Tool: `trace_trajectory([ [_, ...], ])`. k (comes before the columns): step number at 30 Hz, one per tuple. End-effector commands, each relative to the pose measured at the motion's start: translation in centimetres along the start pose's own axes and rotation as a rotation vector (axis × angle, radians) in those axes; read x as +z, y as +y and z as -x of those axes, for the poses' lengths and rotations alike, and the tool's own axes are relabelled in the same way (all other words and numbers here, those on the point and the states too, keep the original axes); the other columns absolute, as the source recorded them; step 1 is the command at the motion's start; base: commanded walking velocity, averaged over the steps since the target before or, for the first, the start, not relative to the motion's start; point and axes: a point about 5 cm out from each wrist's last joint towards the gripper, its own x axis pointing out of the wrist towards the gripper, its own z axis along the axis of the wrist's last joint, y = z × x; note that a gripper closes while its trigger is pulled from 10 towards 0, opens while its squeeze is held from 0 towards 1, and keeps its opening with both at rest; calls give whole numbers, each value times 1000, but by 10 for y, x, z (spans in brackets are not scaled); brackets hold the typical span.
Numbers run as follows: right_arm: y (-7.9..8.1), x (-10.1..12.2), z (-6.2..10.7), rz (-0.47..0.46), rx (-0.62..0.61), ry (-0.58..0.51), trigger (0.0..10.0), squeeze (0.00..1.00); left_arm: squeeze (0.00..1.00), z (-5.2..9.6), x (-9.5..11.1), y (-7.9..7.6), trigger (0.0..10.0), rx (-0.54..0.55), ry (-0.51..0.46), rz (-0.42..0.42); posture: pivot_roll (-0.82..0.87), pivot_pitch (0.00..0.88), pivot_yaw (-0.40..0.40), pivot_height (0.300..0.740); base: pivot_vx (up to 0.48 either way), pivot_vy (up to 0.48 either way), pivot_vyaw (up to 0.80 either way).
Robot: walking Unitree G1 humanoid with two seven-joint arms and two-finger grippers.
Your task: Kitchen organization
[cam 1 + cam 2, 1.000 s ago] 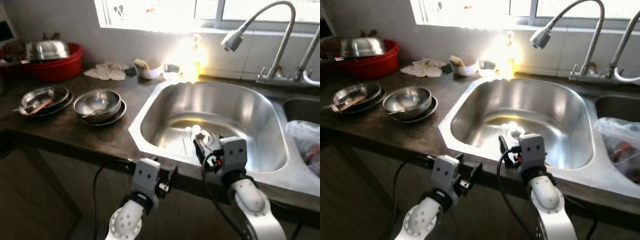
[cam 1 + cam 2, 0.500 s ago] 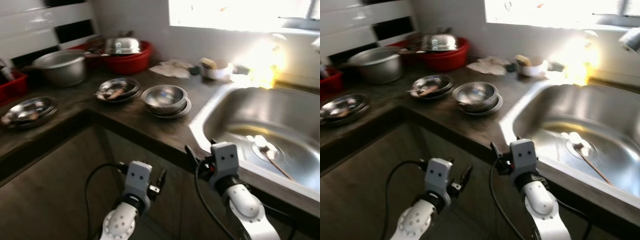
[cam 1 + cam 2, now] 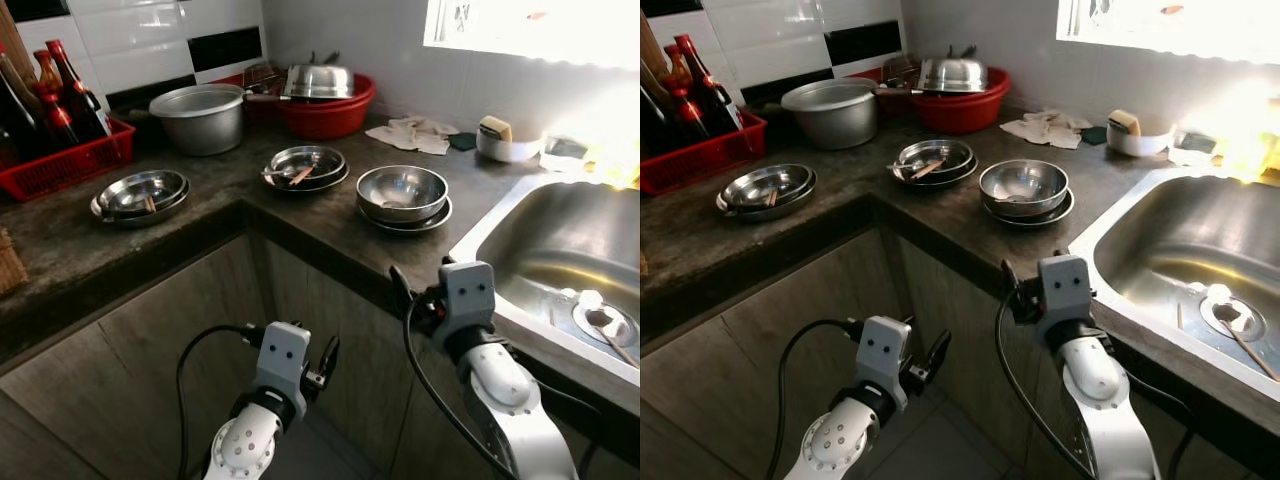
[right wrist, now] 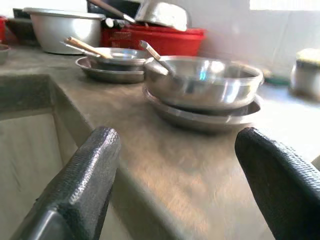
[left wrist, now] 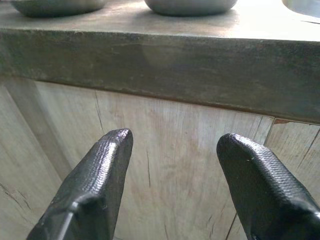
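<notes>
A steel bowl (image 3: 402,192) with a spoon in it sits on a steel plate near the sink (image 3: 560,250). Farther left lie a steel dish (image 3: 305,165) holding a utensil and a stack of steel plates (image 3: 140,192). My right gripper (image 4: 177,145) is open at counter height, pointing at the steel bowl (image 4: 202,82) from a short way off. My left gripper (image 5: 175,145) is open and empty below the counter edge, facing the wooden cabinet front (image 5: 165,150). A spoon (image 3: 610,335) lies by the sink drain.
An aluminium pot (image 3: 197,117) and a red basin (image 3: 325,105) with a steel lid stand at the back. A red crate (image 3: 60,160) of bottles is at the far left. A cloth (image 3: 415,135) and a white bowl (image 3: 505,145) lie under the window.
The camera has swung left, from the sink to the corner counter with the dishes. Both arms stay low in front with their grippers open.
</notes>
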Motion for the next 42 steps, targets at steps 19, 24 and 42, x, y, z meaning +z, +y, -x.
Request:
trace_trajectory([
  [19, 1, 16, -62, 273, 143, -125, 10000, 0, 0, 8, 15, -9, 10000, -32, -69, -38, 150, 48, -33, 740, 0, 0, 0],
  [24, 3, 21, -80, 294, 154, -141, 10000, 0, 0, 11, 17, -11, 10000, -36, -76, -43, 171, 53, -52, 740, 0, 0, 0],
  [42, 7, 35, -118, 334, 169, -194, 0, 0, 0, 16, 14, -16, 10000, -33, -61, -33, 181, 43, -70, 740, 0, 0, 0],
])
